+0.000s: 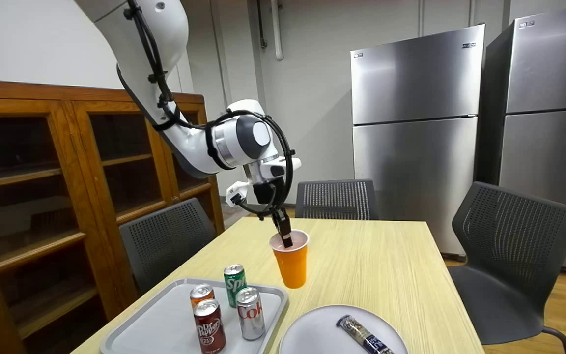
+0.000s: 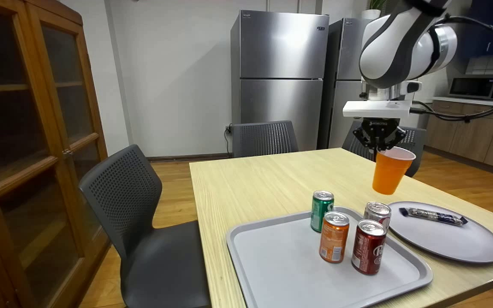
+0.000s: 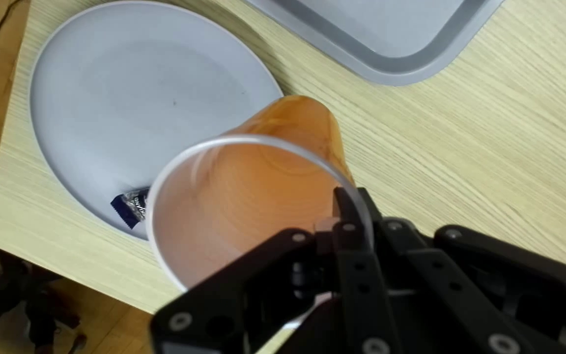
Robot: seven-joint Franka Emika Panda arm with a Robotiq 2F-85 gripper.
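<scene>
Over the table [image 1: 361, 265], near tray [image 2: 280, 269] and plate [image 2: 435, 241]: orange cup [image 1: 294, 268] tilted, seemingly airborne, claw [image 3: 356, 199] pinching its wall at the rim. One-sided grip, so go slow, hold squeeze, level the base before any touchdown.

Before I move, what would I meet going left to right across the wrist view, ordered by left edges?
From the left: gray plate, wrapped bar, orange cup, gray tray. The gripper is left out, since it overlaps the orange cup.
</scene>
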